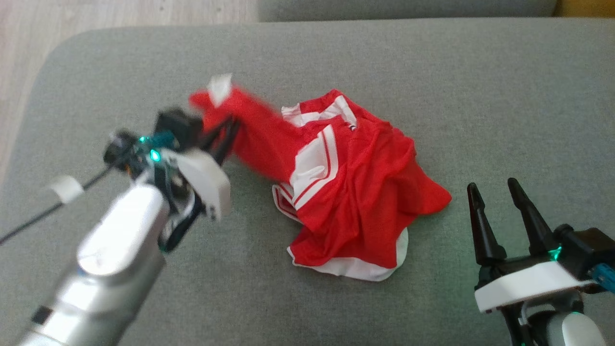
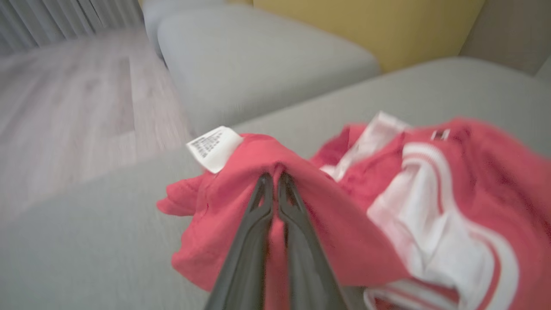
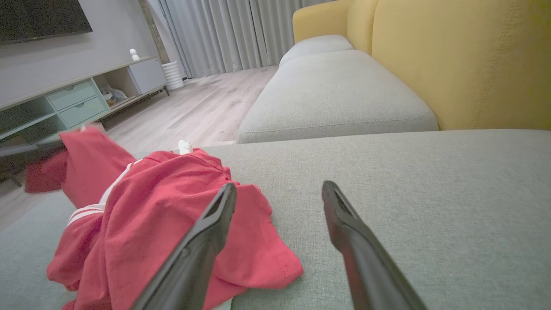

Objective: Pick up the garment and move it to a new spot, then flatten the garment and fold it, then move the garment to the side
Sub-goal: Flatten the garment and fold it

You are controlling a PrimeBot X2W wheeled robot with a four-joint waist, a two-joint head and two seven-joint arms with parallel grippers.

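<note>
The left claw is closed tight on a fold of the red garment. In the left wrist view its two dark fingers meet at the tips with red cloth bunched over and around them. The right claw stands wide apart and holds nothing. It sits at the lower right of the head view, near the garment's right edge but not touching it. In the right wrist view its own left finger crosses in front of the cloth, and I cannot tell any contact there.

The broad grey sofa cushion carries everything. A second grey cushion lies just beyond it, with a yellow backrest along one side. Pale wooden floor shows past the cushion's rounded corner.

The garment lies crumpled near the middle of the cushion, red with white stripes and a white hem at its near edge. Most of it rests in a heap. One part stretches from the heap toward the robot's left, up to the closed claw, and looks blurred in the head view.

A small white care label sticks out of the red cloth just beyond the left claw's fingertips.
</note>
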